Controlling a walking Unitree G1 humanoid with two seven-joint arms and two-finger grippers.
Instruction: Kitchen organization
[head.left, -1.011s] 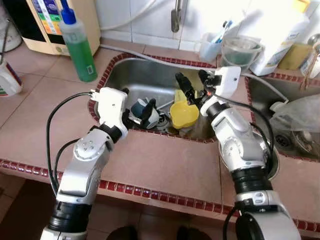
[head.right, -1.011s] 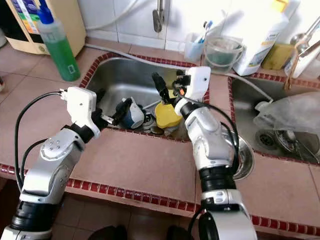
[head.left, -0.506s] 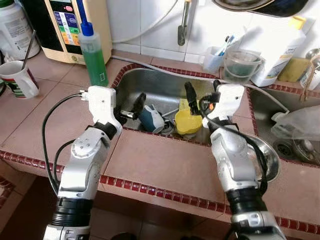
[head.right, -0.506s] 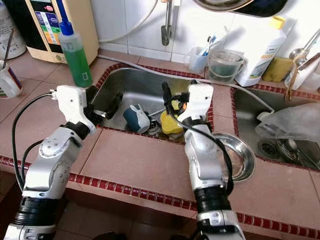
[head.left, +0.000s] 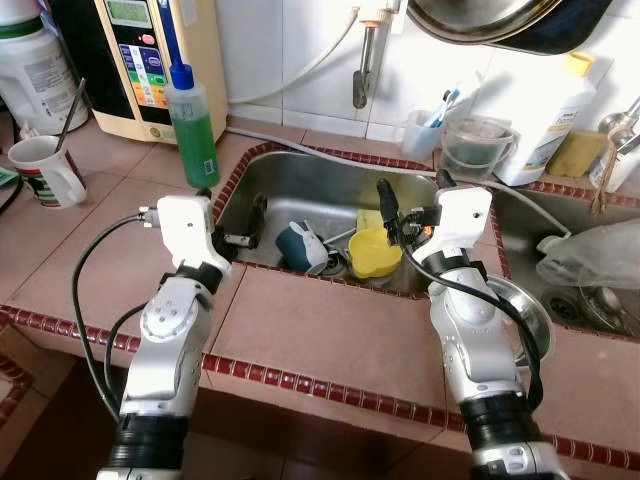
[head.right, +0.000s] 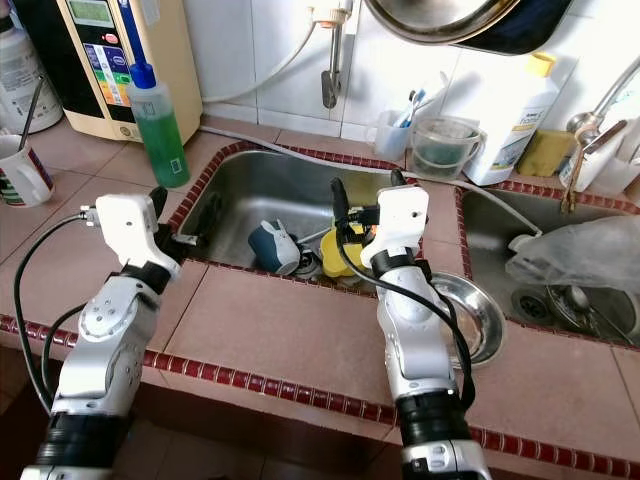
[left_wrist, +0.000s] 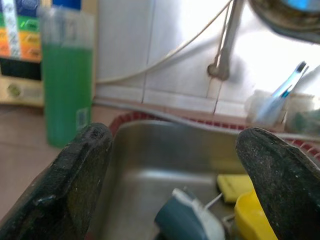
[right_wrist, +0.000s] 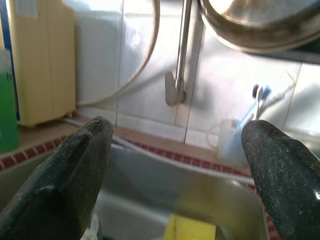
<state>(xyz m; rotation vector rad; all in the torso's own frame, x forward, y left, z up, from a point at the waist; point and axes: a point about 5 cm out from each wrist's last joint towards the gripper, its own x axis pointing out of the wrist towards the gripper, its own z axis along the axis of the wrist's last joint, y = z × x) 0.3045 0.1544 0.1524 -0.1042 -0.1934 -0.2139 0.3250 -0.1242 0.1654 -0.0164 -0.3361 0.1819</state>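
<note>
Stainless steel sink sits straight ahead of me, and the things I take to be the job lie on its floor near the front wall: a dark blue mug tipped on its side and, just beside it toward my right, a yellow cup with a yellow sponge behind it. My left gripper hangs over the sink's left front corner with its fingers spread wide and nothing between them; in the left wrist view the mug lies ahead and low between the two fingers, slightly toward the right one. My right gripper is above the yellow cup, its fingers likewise wide apart and empty. I judge the mug falls to the left arm and the cup to the right. The mug's long axis looks to run roughly from the front wall back into the basin, so I would close across its body, though its handle side I cannot make out.
</note>
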